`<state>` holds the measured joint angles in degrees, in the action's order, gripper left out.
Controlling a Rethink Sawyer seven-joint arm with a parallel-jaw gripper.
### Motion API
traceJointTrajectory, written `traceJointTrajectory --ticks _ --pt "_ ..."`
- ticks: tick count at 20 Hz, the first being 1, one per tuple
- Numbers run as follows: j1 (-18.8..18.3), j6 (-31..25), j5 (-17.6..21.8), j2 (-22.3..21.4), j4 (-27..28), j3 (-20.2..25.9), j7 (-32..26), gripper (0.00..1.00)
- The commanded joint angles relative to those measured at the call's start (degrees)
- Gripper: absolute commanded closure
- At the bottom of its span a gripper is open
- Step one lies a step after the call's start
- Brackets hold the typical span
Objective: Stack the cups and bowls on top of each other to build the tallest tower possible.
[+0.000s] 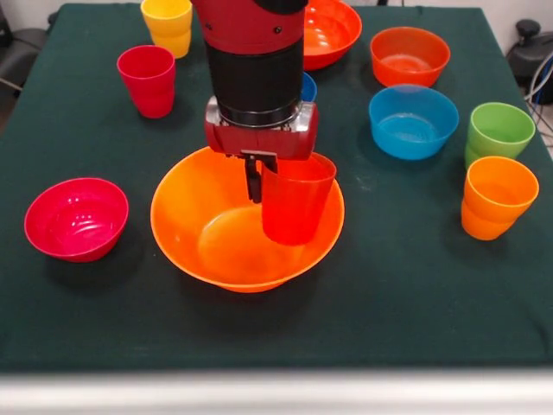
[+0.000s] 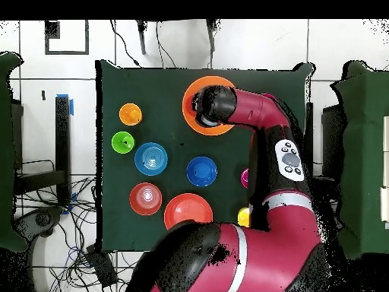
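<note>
Counting cups first: five on show; a red-orange cup (image 1: 296, 201) held upright by the gripper (image 1: 262, 180) inside the large orange bowl (image 1: 199, 235), a crimson cup (image 1: 148, 79) and a yellow cup (image 1: 168, 24) at the far left, a green cup (image 1: 498, 131) and an orange cup (image 1: 496, 196) close together at the right edge; bowls next, six of them: the large orange bowl in the middle, a magenta bowl (image 1: 76, 218) to its left, a light blue bowl (image 1: 413, 120), an orange-red bowl (image 1: 409, 55), a big red-orange bowl (image 1: 333, 30) at the back, and a dark blue bowl (image 1: 308, 86) that shows only as a sliver behind the arm (image 1: 256, 60); one dark finger (image 1: 252, 180) sits against the cup's rim on the outside, the other is hidden, so the jaws look closed on the cup wall; whether the cup's base touches the bowl floor cannot be told; from overhead the arm covers the held cup, part of the crimson cup and yellow cup, and the magenta bowl entirely; nothing is stacked apart from the cup in the bowl; no writing can be read anywhere on the green table (image 1: 389, 285).
</note>
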<state>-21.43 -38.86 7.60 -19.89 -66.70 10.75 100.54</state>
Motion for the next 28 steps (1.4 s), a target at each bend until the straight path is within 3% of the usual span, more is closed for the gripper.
traceJointTrajectory --ticks 1,17,28 --pt "-1.1 -7.9 5.3 3.7 2.4 5.6 -13.8 1.00" --pt "-4.0 -11.7 8.5 6.5 7.5 8.6 -18.4 1.00" --pt "-3.9 -9.5 9.8 5.8 5.5 8.7 -14.8 1.00"
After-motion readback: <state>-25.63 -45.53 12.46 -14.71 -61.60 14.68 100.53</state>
